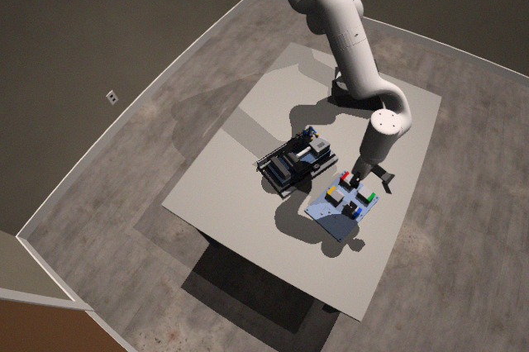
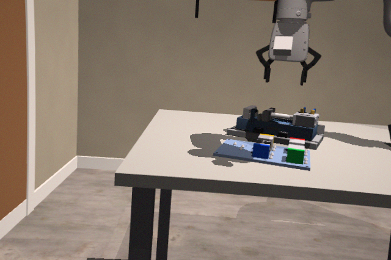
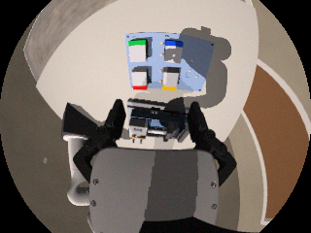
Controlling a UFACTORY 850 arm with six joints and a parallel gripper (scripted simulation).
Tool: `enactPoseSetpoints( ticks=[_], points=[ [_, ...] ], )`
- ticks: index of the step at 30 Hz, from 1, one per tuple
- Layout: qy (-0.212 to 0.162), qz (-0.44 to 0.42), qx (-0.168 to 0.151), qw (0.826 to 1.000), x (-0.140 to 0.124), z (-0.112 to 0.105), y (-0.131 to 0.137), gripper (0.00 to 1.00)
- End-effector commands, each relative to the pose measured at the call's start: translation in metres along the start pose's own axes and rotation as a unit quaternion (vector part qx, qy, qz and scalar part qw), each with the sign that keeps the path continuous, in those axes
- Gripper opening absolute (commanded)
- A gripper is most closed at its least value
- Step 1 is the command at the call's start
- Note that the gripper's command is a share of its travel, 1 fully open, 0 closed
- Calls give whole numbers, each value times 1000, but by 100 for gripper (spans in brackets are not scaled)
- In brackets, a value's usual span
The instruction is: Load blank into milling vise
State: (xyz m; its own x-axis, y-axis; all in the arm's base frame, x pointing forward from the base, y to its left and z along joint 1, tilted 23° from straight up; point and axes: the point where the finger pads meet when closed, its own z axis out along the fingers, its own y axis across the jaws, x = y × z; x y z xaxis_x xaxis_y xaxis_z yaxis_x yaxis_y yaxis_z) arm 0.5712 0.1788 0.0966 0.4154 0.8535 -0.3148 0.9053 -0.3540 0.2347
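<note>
In the exterior view, nearest the lens at lower centre of the frame, the counter [image 2: 176, 168] carries the blue infeed plate [image 2: 230, 152], and on it lie four blanks: the blue-ended blank [image 2: 261, 150] and the green-ended blank [image 2: 295, 154] in the front row, the yellow-ended blank [image 2: 266, 137] and the blank with the red end [image 2: 297, 141] in the row behind, next to the vise. The red-ended one rests flat on the plate, untouched, at the right of that back row; in the wrist view it shows at centre left, just below the green one [image 3: 138, 49]. Just beyond the plate, toward the middle of the frame, stands the milling vise [image 2: 277, 124] on its raised plate, and as far as these views show, the gap between its jaws holds no blank. Farther up, in the upper right of the frame, the end effector [image 2: 285, 77] hangs well above the counter with its fingers spread fully apart and nothing between them. By my judgement the task is at its very start: nothing has been picked, so the descent over the red-ended blank, the grasp, the carry, and the seating against fixed jaw and work stop are all left, while the other three need only stay where they lie.
</note>
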Motion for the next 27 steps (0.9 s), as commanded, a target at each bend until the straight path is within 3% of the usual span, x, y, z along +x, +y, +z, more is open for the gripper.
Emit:
enactPoseSetpoints(
  ticks=[1, 25, 27],
  points=[
    [1, 0, -1, 1000, 1, -1, 1, 100],
    [1, 0, -1, 1000, 1, -1, 1, 100],
    [1, 0, -1, 1000, 1, 11, 1, 100]
  ],
)
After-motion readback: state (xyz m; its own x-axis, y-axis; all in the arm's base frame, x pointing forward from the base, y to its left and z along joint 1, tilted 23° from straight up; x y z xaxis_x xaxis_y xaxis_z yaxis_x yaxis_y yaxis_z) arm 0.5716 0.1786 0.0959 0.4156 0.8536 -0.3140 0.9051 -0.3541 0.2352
